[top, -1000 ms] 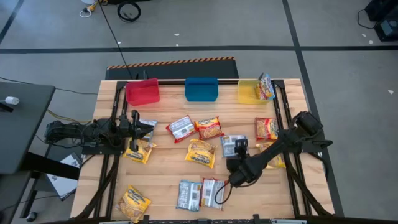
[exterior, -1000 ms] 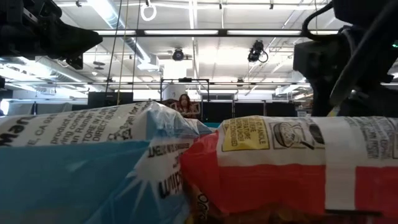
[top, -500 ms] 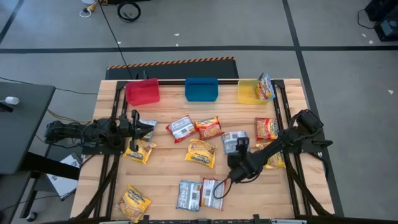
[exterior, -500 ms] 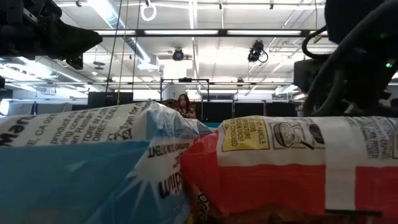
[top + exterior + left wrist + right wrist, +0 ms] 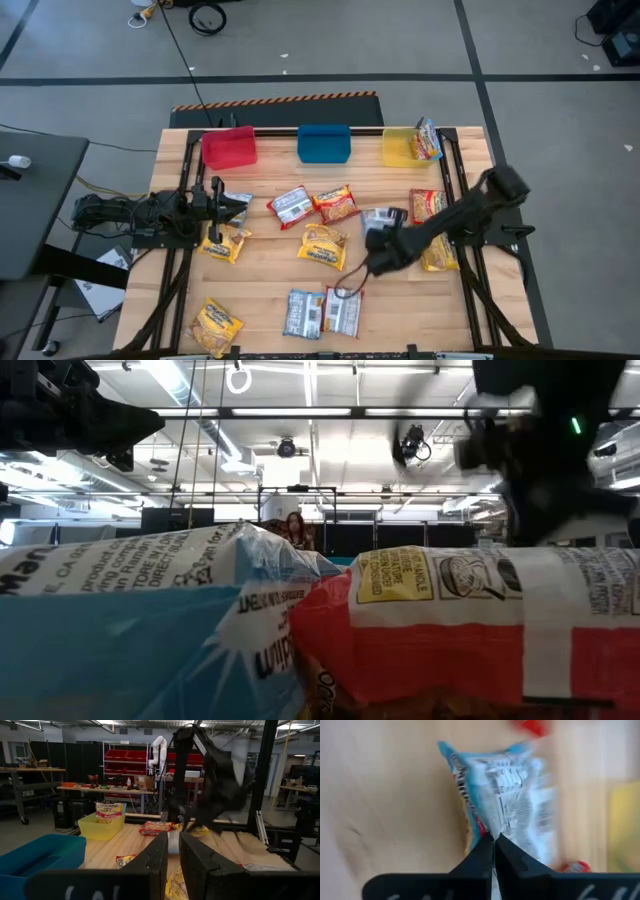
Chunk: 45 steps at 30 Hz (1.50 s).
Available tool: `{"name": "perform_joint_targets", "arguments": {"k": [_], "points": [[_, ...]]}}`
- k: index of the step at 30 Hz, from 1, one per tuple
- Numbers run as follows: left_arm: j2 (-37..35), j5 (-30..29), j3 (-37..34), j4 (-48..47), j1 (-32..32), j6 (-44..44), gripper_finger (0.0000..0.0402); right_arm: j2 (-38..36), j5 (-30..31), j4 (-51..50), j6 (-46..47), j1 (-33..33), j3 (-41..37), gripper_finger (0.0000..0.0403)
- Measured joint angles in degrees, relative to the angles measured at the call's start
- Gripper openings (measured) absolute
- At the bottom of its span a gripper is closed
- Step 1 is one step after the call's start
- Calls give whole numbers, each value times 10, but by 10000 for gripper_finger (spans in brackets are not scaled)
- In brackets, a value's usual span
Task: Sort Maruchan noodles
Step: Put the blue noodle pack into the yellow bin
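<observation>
Now | right gripper (image 5: 493, 839) clamped on blue-silver packet (image 5: 507, 795), which hangs ahead of its fingertips, over the table (image 5: 270, 265) nearer its right edge | left gripper (image 5: 172, 851) nearly closed, holding nothing, by left edge

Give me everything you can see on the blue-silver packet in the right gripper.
The blue-silver packet is a flat, crinkly plastic ramen packet, pale blue and silver with dark print and a little red. The right gripper has its jaws shut on one edge, and the rest extends away from the fingers. In the high view the packet sits over the table's right-centre, just left of a red-and-yellow packet. Whether it is clear of the wooden table is not visible.
</observation>
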Motion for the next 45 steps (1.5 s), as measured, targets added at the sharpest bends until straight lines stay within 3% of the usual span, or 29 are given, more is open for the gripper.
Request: {"name": "perform_joint_targets", "arguments": {"k": [9,16,21,28,39,45], "points": [[0,0,0,0,0,0,52,-213,-41,-53,70,-205,33,7],[0,0,0,0,0,0,52,-297,-57,2,16,-373,33,7],[0,0,0,0,0,0,52,-302,-115,41,-19,-469,33,7],[0,0,0,0,0,0,52,-274,-178,89,-47,-545,33,7],[0,0,0,0,0,0,52,-235,-189,112,-62,-639,33,7],[0,0,0,0,0,0,52,-220,-240,94,-55,-695,33,7]]}}
